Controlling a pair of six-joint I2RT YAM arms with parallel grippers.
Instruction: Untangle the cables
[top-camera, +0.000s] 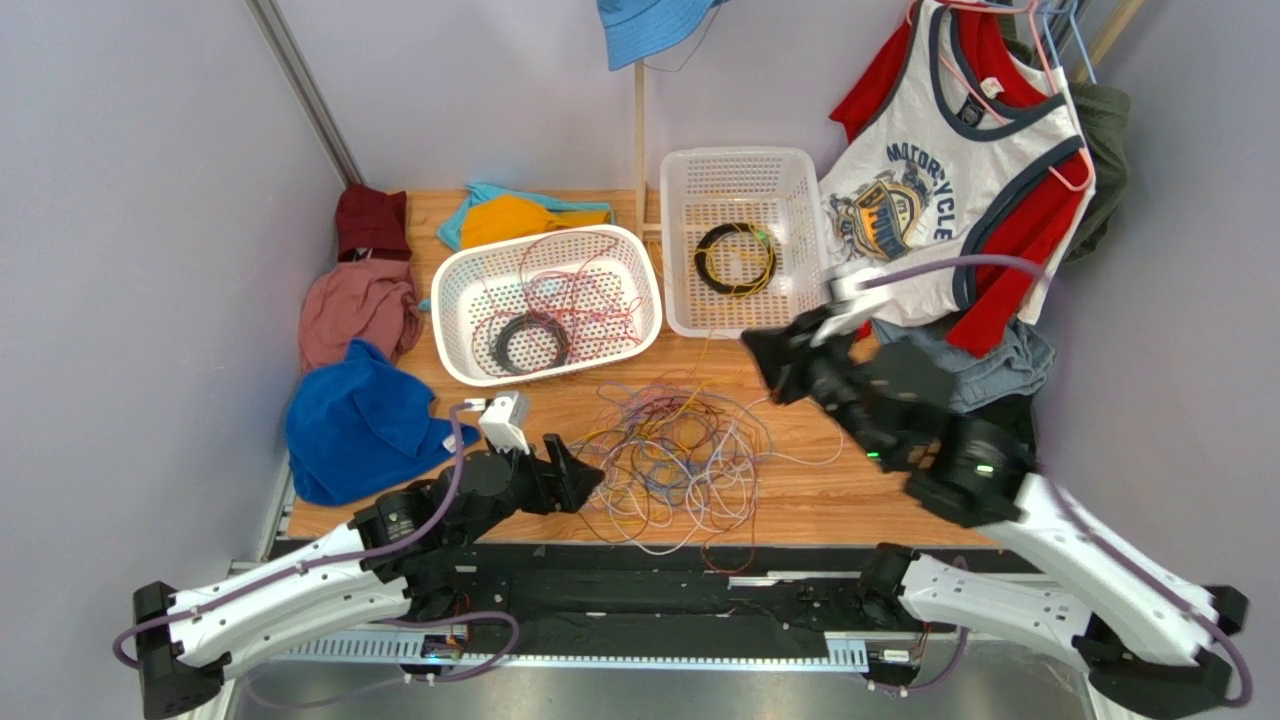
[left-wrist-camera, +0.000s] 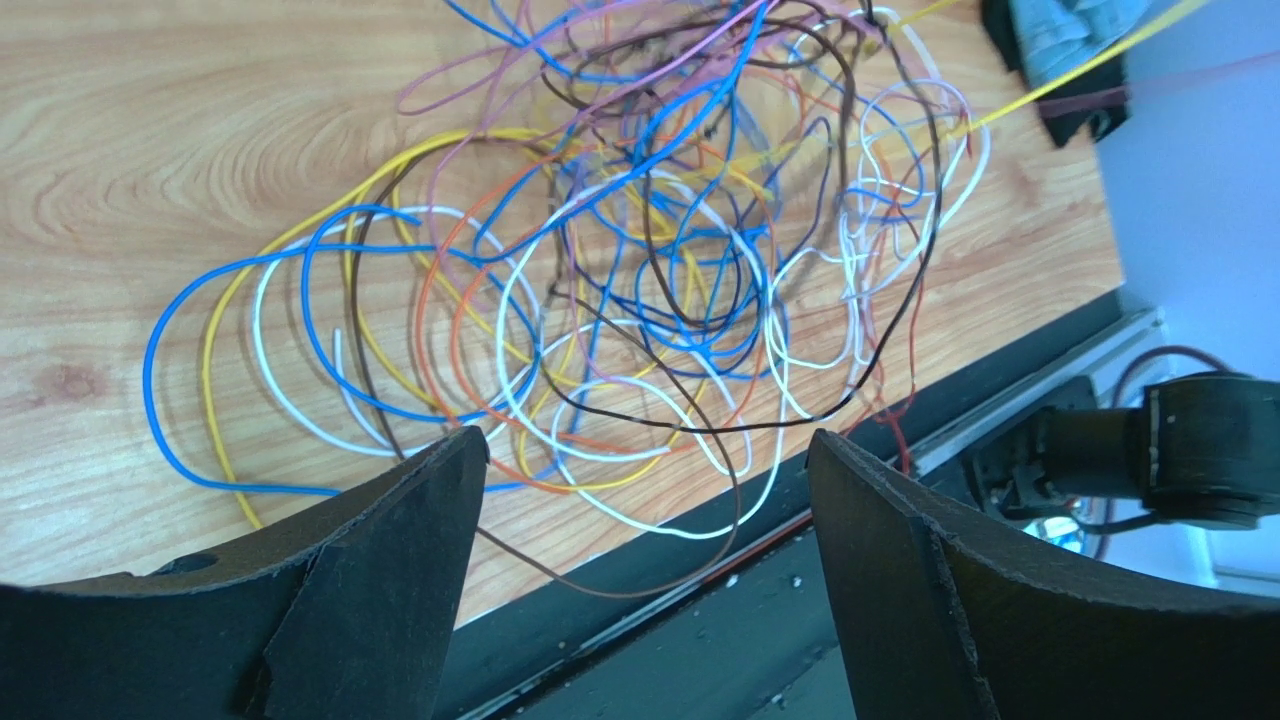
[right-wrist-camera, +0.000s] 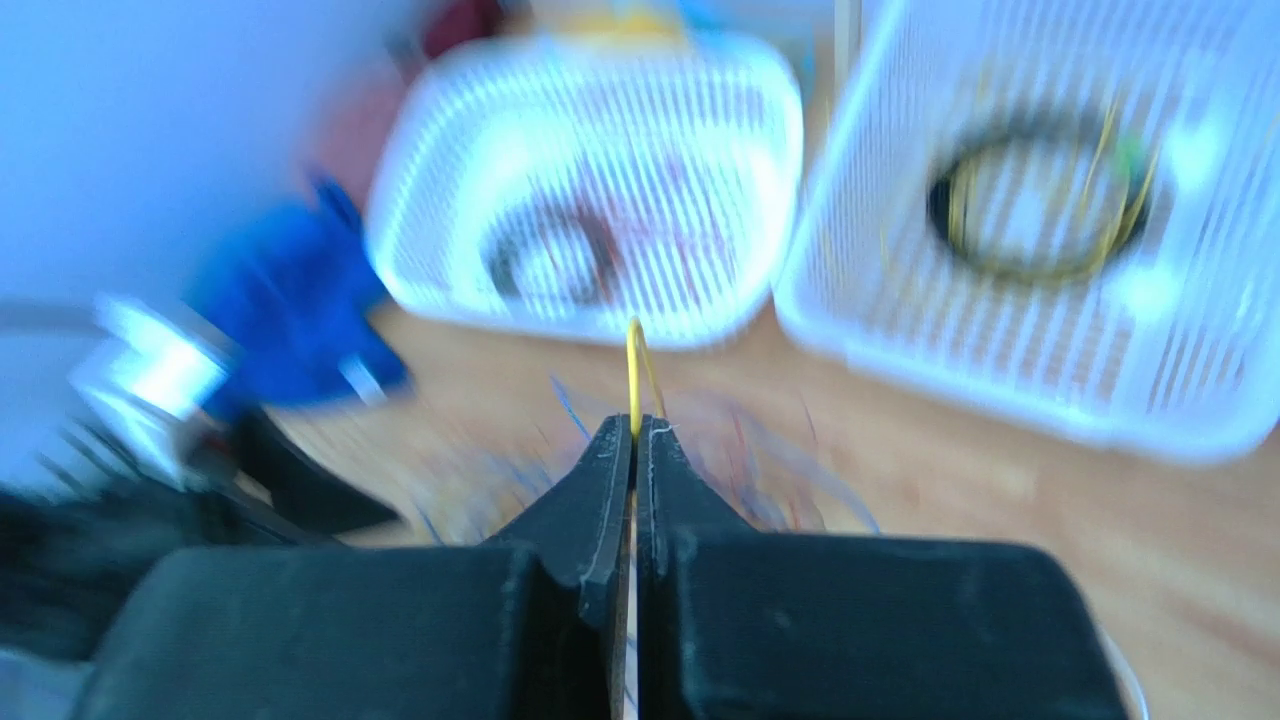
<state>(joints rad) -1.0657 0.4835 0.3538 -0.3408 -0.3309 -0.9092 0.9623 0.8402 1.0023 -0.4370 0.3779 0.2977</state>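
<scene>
Looming at the very front of its own wrist view and standing spread wide, gripping nothing: left pincer (left-wrist-camera: 639, 450), hovering low over the near edge of the counter (top-camera: 842, 503), probably being kept there to pin or steady the heap during any pull from the other side. Carrying everything on that wooden counter, with two white baskets (top-camera: 649, 293) sitting along the far side, each holding a dark coil (top-camera: 529, 342) and seemingly serving as bins for sorted wire. Sprawling over the middle of the counter, between the two arms: the cables (top-camera: 676, 450), lying as one loose heap of blue, white, yellow, orange and brown loops, beginning just ahead of the left pincer's tips, with the nearest loops showing through the gap yet apparently touching neither finger. Pressing together on a single yellow strand (right-wrist-camera: 636, 360): right pincer (right-wrist-camera: 633, 438), holding it raised above the counter, off to the right of the heap and near the square basket. Running taut from the knot up toward that grip and, judging by its straight line, being held high precisely so as to draw clear of the tangle.
</scene>
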